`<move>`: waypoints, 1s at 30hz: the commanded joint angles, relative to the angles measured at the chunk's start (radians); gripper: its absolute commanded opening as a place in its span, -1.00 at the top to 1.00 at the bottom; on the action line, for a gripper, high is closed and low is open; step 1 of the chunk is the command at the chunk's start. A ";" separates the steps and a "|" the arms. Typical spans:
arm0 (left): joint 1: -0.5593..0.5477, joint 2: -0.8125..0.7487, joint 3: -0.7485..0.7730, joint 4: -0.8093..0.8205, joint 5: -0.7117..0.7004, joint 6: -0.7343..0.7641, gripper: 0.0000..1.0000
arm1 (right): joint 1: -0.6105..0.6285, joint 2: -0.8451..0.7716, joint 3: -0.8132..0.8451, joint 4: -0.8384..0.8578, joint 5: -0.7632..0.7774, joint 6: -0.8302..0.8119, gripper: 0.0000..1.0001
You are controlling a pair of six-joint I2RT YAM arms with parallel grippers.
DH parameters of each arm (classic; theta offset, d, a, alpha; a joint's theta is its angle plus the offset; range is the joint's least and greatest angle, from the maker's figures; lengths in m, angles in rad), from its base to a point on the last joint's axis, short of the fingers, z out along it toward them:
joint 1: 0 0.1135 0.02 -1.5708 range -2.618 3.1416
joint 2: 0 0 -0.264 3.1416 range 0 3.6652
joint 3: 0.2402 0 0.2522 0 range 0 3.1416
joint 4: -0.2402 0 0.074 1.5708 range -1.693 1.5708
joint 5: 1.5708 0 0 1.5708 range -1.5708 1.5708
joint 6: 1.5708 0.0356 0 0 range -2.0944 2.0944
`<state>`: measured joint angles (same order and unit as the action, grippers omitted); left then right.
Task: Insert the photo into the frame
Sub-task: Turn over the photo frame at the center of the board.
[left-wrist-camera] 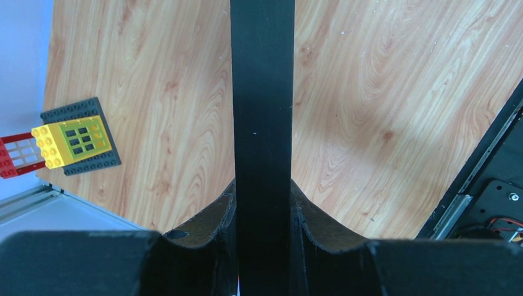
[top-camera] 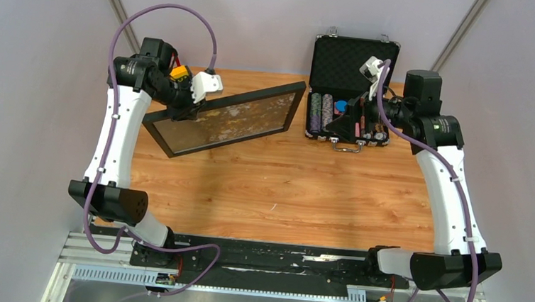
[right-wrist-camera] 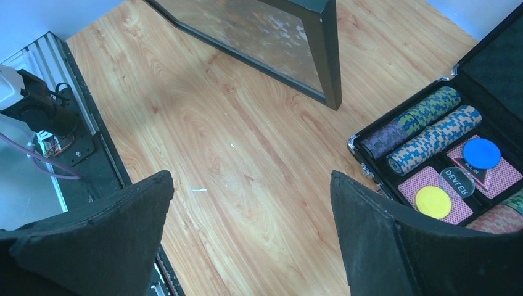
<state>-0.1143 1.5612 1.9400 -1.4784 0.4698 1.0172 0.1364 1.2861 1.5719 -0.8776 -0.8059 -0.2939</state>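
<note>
Black frame (top-camera: 296, 107), long axis slanting near-left to far-right, clamped in left gripper (left-wrist-camera: 262, 203). Right gripper (right-wrist-camera: 251, 185) spread wide, empty. Token (right-wrist-camera: 457, 180) reads "DEALER".

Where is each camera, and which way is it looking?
Top camera: above and behind the robot, looking down on the table; the left arm and right arm both show.
Left wrist camera: on the left arm, looking along the left fingers, shut on a black rail of the frame.
Right wrist camera: on the right arm, looking down past the open right fingers at the table and chip case.
Shared: the frame shows in all three views.
</note>
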 commanded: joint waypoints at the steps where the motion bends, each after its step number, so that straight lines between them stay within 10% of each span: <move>1: -0.001 -0.009 0.040 -0.063 0.049 0.037 1.00 | 0.018 0.002 0.040 0.026 -0.009 -0.022 -0.92; 30: -0.001 0.061 0.223 -0.166 0.195 -0.062 1.00 | 0.088 -0.027 0.002 0.079 0.063 0.016 -0.92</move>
<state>-0.1146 1.6196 2.0647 -1.6016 0.5518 1.0077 0.2203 1.2987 1.5822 -0.8536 -0.7399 -0.3084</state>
